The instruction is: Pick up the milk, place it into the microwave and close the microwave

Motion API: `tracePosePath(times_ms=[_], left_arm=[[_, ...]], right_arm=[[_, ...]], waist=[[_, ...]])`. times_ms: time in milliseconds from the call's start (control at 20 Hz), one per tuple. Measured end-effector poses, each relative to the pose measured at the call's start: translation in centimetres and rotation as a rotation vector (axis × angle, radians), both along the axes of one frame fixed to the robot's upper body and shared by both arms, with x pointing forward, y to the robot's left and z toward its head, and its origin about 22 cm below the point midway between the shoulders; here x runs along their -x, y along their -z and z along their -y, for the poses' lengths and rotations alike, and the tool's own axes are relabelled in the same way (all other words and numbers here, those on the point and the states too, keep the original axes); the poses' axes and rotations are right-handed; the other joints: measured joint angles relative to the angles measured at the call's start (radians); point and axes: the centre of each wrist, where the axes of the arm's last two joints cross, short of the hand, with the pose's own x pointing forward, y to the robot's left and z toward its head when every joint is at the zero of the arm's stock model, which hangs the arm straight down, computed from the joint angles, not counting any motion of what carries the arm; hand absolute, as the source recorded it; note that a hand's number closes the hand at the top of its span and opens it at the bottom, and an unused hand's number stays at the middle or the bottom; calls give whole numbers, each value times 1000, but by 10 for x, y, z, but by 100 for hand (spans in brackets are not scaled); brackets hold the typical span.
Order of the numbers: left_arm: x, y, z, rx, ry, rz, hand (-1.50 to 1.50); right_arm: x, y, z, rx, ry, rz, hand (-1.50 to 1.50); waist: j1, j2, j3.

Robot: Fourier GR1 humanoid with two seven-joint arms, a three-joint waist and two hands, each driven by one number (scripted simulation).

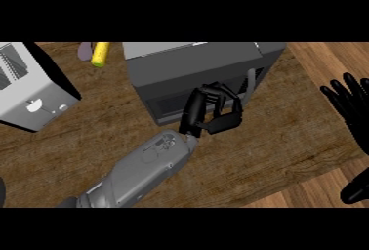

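Your left hand point(213, 110) is at the front of the microwave point(198, 73), fingers curled against its closed door point(173, 104) beside the handle point(249, 84); you cannot tell whether they grip anything. Its grey forearm point(140, 172) slants up from below the microwave. Your right hand point(352, 100) rests open, fingers up, far right of the microwave. No milk shows outside it. Left of the microwave stand a toaster point(32, 88) and a yellow item point(100, 53) on the wooden counter point(86, 141).
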Motion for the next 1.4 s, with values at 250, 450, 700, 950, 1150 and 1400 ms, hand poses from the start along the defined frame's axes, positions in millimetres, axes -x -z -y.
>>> tracePosePath(times_ms=[250, 450, 700, 950, 1150, 1400], left_arm=[[-6, -3, -2, 47, -19, 12, 150], [-6, -1, -2, 73, -24, 26, 150], [-7, 0, -3, 100, -29, 45, 150], [-8, 2, -4, 120, -41, 65, 150], [-8, 3, -4, 132, -47, 80, 150], [-8, 4, -4, 143, -54, 97, 150]], right_arm=[[-3, -11, 3, 6, -18, 10, -150], [-5, -22, 4, 10, -34, 31, -150], [-8, -33, 5, 13, -52, 46, -150], [-9, -40, 7, 4, -61, 52, -150], [-10, -45, 7, 2, -69, 54, -150], [-11, -50, 9, -4, -68, 54, -150]], waist=[[-16, 6, 1], [-22, 8, 2], [-28, 11, 3], [-35, 12, 5], [-39, 14, 6], [-42, 15, 7]])
